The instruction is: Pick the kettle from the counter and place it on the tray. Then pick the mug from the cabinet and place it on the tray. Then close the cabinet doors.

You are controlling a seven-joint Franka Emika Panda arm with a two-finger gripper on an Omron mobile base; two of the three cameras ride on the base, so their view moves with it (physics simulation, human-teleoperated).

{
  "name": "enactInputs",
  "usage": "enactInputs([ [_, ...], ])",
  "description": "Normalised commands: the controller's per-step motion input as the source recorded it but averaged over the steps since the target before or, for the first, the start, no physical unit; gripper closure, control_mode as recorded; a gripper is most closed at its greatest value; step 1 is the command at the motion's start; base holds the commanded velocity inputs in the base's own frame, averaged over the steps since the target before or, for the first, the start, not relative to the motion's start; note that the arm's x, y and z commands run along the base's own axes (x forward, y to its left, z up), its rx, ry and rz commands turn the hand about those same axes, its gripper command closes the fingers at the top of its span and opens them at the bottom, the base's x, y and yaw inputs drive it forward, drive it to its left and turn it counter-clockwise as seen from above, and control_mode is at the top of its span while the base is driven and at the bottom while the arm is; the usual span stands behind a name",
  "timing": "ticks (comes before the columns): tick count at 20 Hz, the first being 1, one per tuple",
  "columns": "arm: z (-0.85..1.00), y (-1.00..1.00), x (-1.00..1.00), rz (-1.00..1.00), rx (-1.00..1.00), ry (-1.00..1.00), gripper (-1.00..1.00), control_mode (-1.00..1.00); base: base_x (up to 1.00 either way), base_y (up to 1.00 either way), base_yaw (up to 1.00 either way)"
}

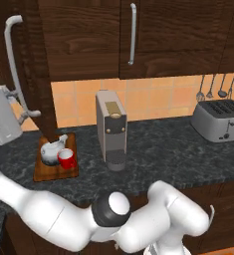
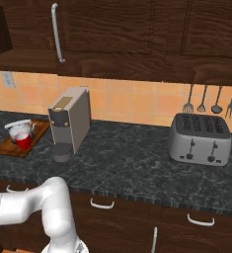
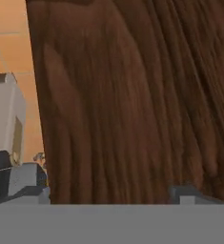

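Note:
The silver-grey kettle (image 1: 51,149) (image 2: 19,128) and the red mug (image 1: 66,159) (image 2: 22,141) both stand on the wooden tray (image 1: 44,173) (image 2: 4,147), at the left end of the dark counter (image 1: 178,149) (image 2: 137,168). The left cabinet door (image 1: 39,74) stands swung out, its bar handle (image 1: 11,55) facing me. My gripper (image 1: 26,113) (image 3: 111,190) is open, close against that door's wood panel (image 3: 132,95), up and to the left of the tray. The right cabinet door (image 1: 88,35) is shut.
A grey coffee machine (image 1: 111,127) (image 2: 70,118) (image 3: 4,124) stands right of the tray. A toaster (image 1: 220,119) (image 2: 201,138) sits far right under hanging utensils (image 1: 213,87) (image 2: 209,104). Drawers with small handles (image 2: 102,203) run below the counter.

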Motion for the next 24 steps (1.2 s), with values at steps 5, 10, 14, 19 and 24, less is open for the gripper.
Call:
enactInputs([
  [5, 0.42, -0.51, 0.32, -0.15, 0.07, -0.15, -1.0, -1.0, 0.0, 0.0, 0.0],
  [10, 0.55, -0.49, 0.05, -0.07, 0.08, -0.29, -1.0, -1.0, 0.0, 0.0, 0.0],
  [14, 0.38, -0.57, 0.17, 0.0, 0.08, -0.28, -1.0, -1.0, 0.0, 0.0, 0.0],
  [19, -0.13, -0.85, 0.37, 0.02, 0.1, -0.07, -1.0, -1.0, 0.0, 0.0, 0.0],
  [24, -0.14, -0.65, 0.52, 0.13, 0.16, -0.02, -1.0, -1.0, 0.0, 0.0, 0.0],
])
